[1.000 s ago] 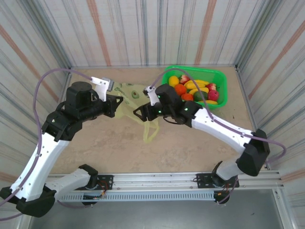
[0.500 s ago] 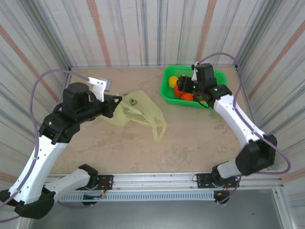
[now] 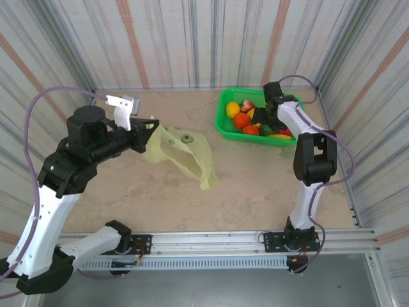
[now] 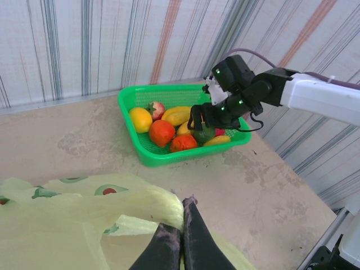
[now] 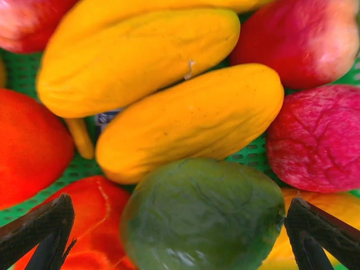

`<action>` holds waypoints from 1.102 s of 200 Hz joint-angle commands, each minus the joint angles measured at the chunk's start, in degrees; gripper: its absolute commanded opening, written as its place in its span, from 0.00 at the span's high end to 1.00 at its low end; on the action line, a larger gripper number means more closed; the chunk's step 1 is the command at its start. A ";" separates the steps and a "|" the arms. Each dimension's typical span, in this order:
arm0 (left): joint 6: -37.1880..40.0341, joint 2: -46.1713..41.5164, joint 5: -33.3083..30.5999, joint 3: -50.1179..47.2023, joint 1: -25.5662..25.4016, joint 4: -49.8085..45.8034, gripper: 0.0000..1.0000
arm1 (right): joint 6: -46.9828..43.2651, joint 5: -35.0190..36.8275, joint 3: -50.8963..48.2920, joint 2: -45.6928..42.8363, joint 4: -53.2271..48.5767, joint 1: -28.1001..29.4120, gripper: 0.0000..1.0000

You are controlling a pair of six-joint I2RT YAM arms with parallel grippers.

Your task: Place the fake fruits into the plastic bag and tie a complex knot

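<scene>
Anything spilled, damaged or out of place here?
Nothing stands out. The fake fruits sit inside the green basket, none spilled. The plastic bag lies crumpled, pinched by the left gripper; the right gripper hangs open over the dark green piece.

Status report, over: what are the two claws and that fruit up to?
Left gripper shut on the plastic bag. Right gripper open over the dark green fruit in the green basket. Yellow fruits packed against it.

Centre and lower frame: bare table (image 3: 255, 185), you pass freely. Left centre: plastic bag (image 3: 185, 153) sprawled. Upper right: green basket (image 3: 223, 131) crammed, fake fruits (image 3: 241, 120) touching, walls (image 3: 300, 45) close behind.
</scene>
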 commanded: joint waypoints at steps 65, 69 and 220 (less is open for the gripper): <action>1.89 2.94 1.17 2.73 0.56 -1.46 1.00 | -0.24 -2.97 -2.22 1.22 -1.44 -1.32 0.06; 1.89 3.05 1.17 2.82 0.56 -1.41 1.00 | -0.07 -3.19 -2.25 1.10 -1.52 -1.40 0.06; 0.79 3.33 2.13 3.11 0.56 -0.91 1.00 | 30.74 -12.51 0.40 -3.63 -5.96 -5.03 0.21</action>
